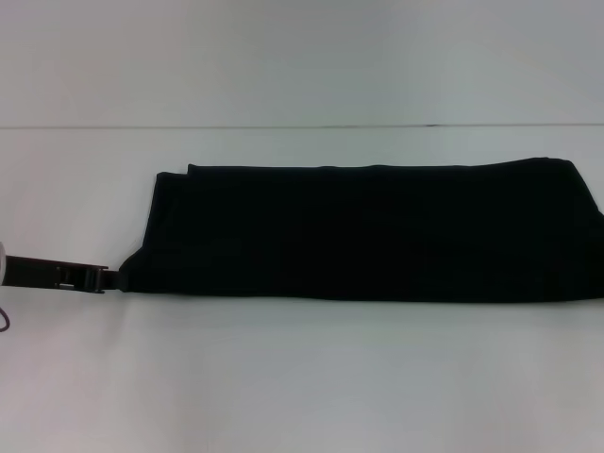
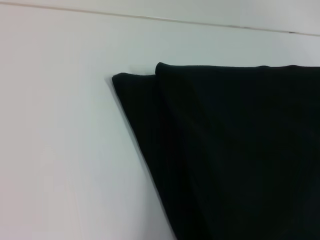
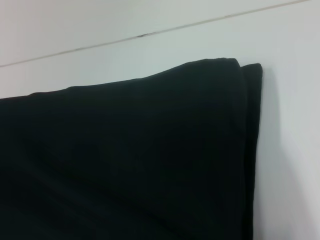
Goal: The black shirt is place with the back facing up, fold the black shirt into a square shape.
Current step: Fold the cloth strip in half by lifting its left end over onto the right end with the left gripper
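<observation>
1. The left gripper (image 1: 109, 279) reaches in low from the left edge, its tip at the near left corner of the black shirt (image 1: 368, 231); it is pinching the cloth.
2. The shirt lies folded into a long band across the white table (image 1: 302, 377), layered edges showing at its far left corner.
3. The right gripper is out of sight.

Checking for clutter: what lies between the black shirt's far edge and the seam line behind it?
Nothing: in the head view only bare white table separates the black shirt from the seam.
</observation>
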`<move>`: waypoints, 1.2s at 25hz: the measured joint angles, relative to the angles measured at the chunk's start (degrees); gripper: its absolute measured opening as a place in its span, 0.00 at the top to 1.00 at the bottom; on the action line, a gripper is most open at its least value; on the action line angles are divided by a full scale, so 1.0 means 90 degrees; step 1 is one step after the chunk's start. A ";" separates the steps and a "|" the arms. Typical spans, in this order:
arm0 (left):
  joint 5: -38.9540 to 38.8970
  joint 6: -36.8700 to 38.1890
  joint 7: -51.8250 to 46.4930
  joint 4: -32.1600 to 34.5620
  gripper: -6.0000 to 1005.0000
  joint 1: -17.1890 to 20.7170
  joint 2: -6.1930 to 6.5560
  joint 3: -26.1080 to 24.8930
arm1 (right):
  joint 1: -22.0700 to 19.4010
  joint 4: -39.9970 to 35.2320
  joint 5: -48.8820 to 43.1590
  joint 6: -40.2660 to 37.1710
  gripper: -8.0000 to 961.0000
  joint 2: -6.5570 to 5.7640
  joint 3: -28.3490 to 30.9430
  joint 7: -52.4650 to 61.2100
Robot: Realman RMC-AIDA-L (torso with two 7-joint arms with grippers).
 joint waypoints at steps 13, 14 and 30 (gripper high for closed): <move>0.0082 0.0297 0.0056 0.0002 0.97 -0.0006 0.0033 -0.0125 | -0.0038 -0.0156 0.0021 -0.0116 0.90 0.0035 0.0070 0.0023; 0.0072 0.0376 0.0052 0.0029 0.97 -0.0024 0.0040 -0.0137 | -0.0052 -0.0279 0.0022 -0.0177 0.89 0.0064 0.0134 0.0036; -0.0127 0.1729 -0.0996 0.0644 0.59 0.0035 0.0135 -0.0596 | -0.0005 -0.1771 0.0777 -0.1371 0.43 0.0243 0.0519 -0.0033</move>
